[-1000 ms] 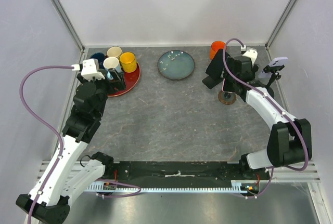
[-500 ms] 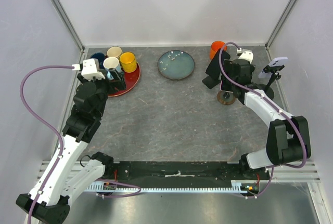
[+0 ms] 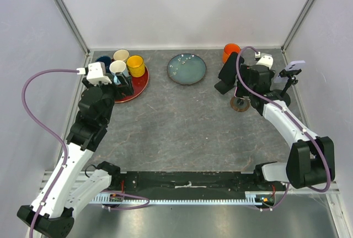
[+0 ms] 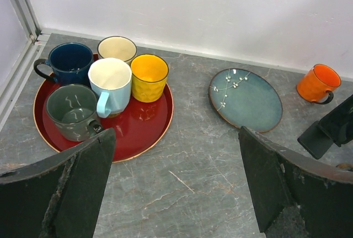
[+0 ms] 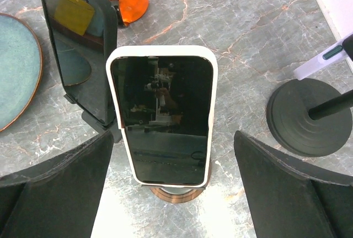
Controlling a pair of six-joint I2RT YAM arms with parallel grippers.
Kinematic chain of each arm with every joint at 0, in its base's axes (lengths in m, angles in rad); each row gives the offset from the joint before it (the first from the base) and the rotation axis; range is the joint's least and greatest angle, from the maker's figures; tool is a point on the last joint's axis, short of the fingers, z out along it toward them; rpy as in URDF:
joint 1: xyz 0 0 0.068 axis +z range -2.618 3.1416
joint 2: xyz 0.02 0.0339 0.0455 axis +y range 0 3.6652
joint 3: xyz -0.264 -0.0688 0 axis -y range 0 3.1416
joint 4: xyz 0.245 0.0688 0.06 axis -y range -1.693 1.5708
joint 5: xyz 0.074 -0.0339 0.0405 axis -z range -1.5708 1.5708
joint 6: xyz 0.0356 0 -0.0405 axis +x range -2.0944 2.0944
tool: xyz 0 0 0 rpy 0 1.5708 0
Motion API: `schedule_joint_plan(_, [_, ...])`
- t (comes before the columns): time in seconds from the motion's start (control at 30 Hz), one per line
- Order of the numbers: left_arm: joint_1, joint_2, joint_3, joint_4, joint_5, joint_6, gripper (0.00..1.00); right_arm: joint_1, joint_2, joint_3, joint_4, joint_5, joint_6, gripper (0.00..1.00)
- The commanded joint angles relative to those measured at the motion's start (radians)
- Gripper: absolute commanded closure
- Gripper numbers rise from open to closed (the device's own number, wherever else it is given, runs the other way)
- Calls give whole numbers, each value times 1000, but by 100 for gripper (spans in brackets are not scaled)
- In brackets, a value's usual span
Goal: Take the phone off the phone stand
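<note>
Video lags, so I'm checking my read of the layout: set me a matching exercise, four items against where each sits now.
Items: 1 phone; 2 orange mug; 3 yellow cup; 4 blue plate.
Places: A on the red tray; B flat on the table, between tray and mug; C upright on its stand, just ahead of the open right gripper; D by the back wall, right side.
Pairs: 1-C, 2-D, 3-A, 4-B.

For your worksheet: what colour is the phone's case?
White case, clearest in the right wrist view.

top: overhead, whole table (image 3: 182, 133) | left wrist: faces rear | right wrist: near phone (image 5: 161, 119) | shared: plate (image 4: 245, 100)
</note>
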Motion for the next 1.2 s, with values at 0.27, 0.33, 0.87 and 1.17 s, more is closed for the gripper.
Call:
schedule_joint_plan(0.27, [0,1,-4,50,-14,32,1,21,15,-8,28,-44,68,2])
schedule_joint_plan(0.33, [2,0,-4,52,-19,33,1,28,35,-5,28,-26,70,2])
schedule_joint_plan(0.87, [2,-2,-7,53,-24,40,1,33,100,-59,83,96,107,4])
schedule_joint_plan(1.17, [2,1,-7,53,-21,40,1,54,117,-59,102,94,102,7])
